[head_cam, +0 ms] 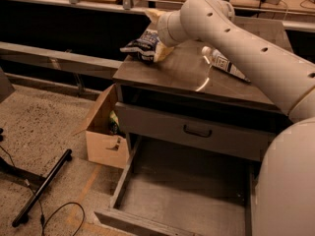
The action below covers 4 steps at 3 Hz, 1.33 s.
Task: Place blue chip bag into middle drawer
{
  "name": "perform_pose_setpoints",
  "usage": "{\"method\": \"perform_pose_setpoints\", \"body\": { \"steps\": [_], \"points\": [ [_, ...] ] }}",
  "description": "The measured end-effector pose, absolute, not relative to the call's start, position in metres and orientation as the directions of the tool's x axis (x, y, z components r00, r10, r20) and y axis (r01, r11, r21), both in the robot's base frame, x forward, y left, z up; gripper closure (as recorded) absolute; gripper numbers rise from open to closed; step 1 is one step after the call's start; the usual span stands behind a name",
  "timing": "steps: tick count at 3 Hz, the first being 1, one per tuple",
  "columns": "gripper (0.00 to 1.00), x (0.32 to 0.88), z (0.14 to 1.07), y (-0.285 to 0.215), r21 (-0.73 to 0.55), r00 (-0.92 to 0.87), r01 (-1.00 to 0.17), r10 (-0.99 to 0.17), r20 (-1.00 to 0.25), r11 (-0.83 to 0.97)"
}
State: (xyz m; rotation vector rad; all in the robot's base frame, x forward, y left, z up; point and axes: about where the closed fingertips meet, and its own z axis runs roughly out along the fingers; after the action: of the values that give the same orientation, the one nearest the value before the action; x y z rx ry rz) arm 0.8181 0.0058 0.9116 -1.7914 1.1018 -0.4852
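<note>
**A:** Where's your gripper right now?

**B:** Your gripper (155,35) is up at the far left corner of the cabinet top (172,80), right against the blue chip bag (140,45). The arm (246,53) reaches in from the right, across the whole top.

**A:** Has it got hold of the bag?

**B:** Not yet. The gripper is pressed in at the bag's right side, but it is still open and only starting to close.

**A:** And the bag itself?

**B:** Crumpled, lying on the cabinet top at that far left corner, its left end poking out past the edge. It is not in any drawer.

**A:** What about the middle drawer?

**B:** Your middle drawer (162,127) is directly below the top, grey front panel facing you, with the small black handle (197,131) at its centre. There is a dark gap between the panel and the top. The lower drawer (187,195) beneath it is pulled far out towards you.

**A:** Anything else around?

**B:** A bottle (226,65) lies on its side on the cabinet top, to the right of the bag and partly behind the arm. On the floor to the left there is an open cardboard box (101,144) just beside the cabinet, and nearer you a black bar (42,188) and a cable (61,215).
</note>
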Motion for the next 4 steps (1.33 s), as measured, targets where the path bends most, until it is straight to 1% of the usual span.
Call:
{"method": "perform_pose_setpoints", "body": {
  "steps": [3,4],
  "points": [
    [0.88,0.8129,0.9060,0.0126,-0.845,0.548,-0.501,-0.824,-0.145,-0.185],
    [1.00,0.8113,0.9057,0.0123,-0.841,0.550,-0.507,-0.822,-0.146,-0.190]
  ]
}}
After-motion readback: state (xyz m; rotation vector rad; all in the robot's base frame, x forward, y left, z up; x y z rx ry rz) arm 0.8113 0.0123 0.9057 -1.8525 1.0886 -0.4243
